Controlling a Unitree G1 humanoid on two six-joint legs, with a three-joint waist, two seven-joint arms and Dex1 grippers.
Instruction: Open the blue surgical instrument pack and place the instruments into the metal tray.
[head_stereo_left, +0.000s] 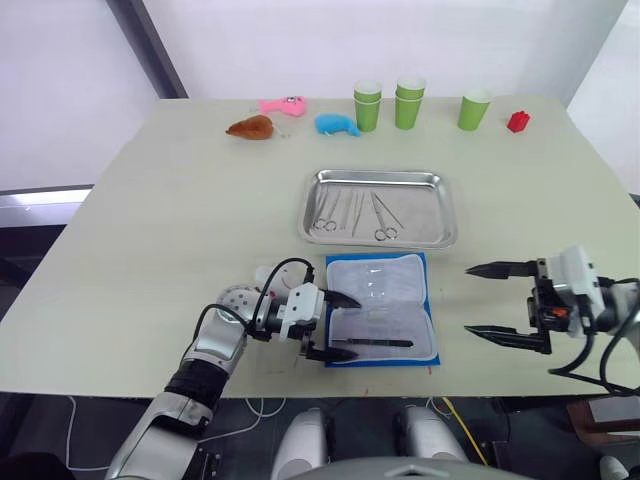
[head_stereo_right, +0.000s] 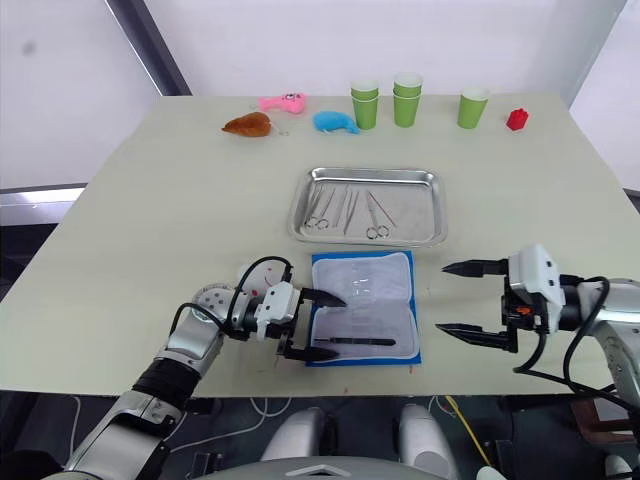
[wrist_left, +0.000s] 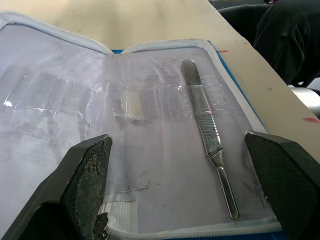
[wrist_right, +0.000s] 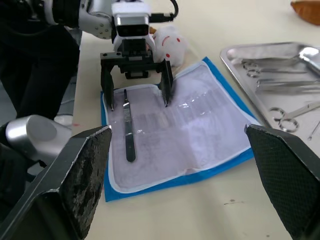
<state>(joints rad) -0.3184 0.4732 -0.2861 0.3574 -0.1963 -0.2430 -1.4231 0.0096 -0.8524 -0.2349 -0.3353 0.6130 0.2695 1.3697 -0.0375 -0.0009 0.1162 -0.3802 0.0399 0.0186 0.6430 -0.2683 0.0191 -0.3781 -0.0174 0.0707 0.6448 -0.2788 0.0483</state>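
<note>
Pack (head_stereo_left: 382, 308) lies unfolded on worktop (head_stereo_left: 180, 230), one instrument (wrist_left: 209, 137) left inside. Left end effector (head_stereo_left: 333, 326) released, straddling it. Right end effector (head_stereo_left: 490, 301) released, beside pack. Tray (head_stereo_left: 446, 216) holds other instruments.

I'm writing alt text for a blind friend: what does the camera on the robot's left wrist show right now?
One slender metal instrument lies on the pale lining of the opened blue surgical instrument pack, tucked under a clear strap. The left gripper is open, its two black fingers rising either side of the tool. Bare table lies beyond.
</note>
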